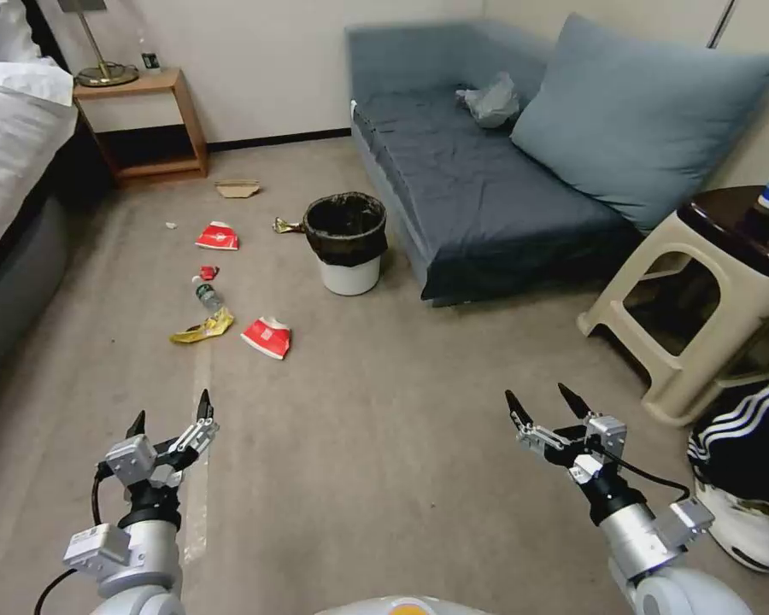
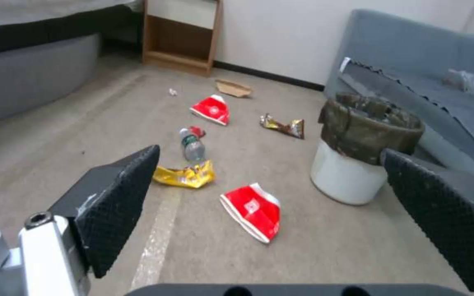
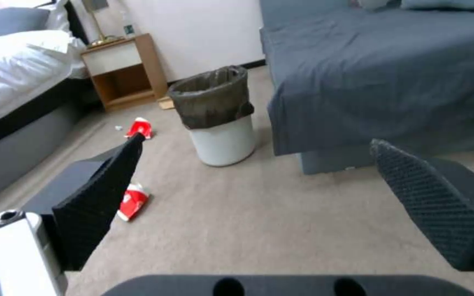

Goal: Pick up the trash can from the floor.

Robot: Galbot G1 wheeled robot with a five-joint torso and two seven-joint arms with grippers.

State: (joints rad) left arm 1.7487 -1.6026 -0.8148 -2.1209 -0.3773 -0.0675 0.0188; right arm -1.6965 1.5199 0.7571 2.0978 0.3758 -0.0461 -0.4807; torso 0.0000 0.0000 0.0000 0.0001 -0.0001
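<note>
The trash can (image 1: 347, 243), small, round and white with a black bag folded over its rim, stands upright on the tan carpet floor (image 1: 384, 410) beside the sofa's front corner. It also appears in the left wrist view (image 2: 358, 152) and the right wrist view (image 3: 215, 115). My left gripper (image 1: 170, 410) is held low at the near left, open and holding nothing. At the near right, my right gripper (image 1: 543, 401) is open too, with nothing between its fingers. Both are well short of the can.
Litter lies left of the can: crushed red-and-white cups (image 1: 267, 336) (image 1: 218, 237), a bottle (image 1: 206, 296), a yellow wrapper (image 1: 201, 328), cardboard (image 1: 237, 188). A blue sofa (image 1: 487, 188) is right of the can, a beige stool (image 1: 701, 299) and a person's shoe (image 1: 743, 521) at right, bed (image 1: 8, 154) and nightstand (image 1: 149, 124) at left.
</note>
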